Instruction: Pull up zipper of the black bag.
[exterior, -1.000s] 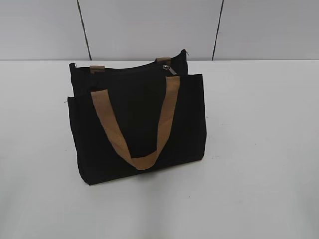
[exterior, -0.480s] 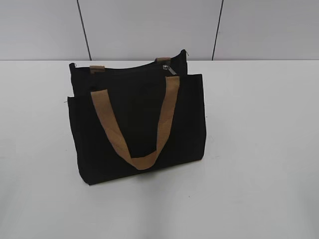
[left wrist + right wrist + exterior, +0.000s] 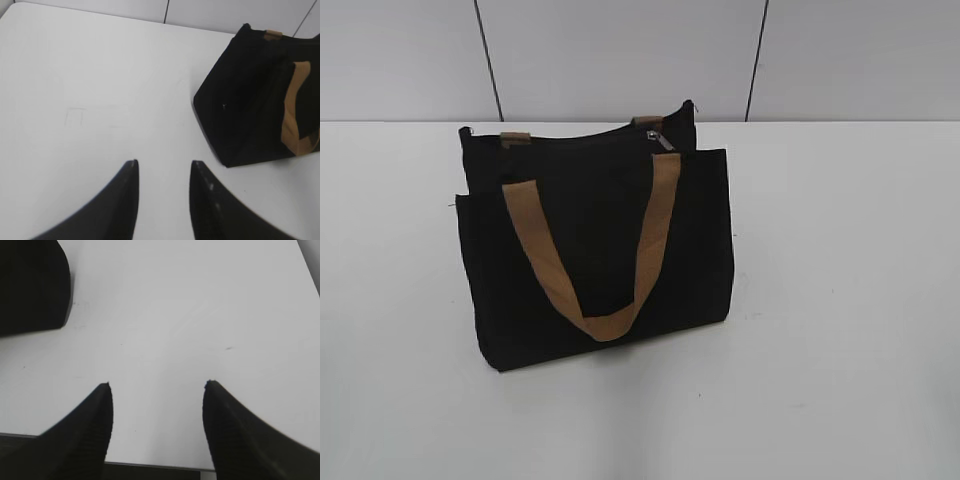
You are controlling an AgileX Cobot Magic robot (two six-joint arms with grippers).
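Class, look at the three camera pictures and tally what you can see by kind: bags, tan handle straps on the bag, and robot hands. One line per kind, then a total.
Black bag: 1
Tan handle straps: 2, front strap, rear strap
Robot hands: 2, left hand, right hand, both open and empty
Total: 5

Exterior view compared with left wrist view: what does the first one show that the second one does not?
Only the exterior view shows the silver pull of the zipper at the right end of the bag's top edge, and the whole front handle hanging as a loop. Only the left wrist view shows the left gripper, open and empty above the bare table, apart from the bag, and the bag's narrow end panel. Both show the black bag standing upright, with nothing touching it.
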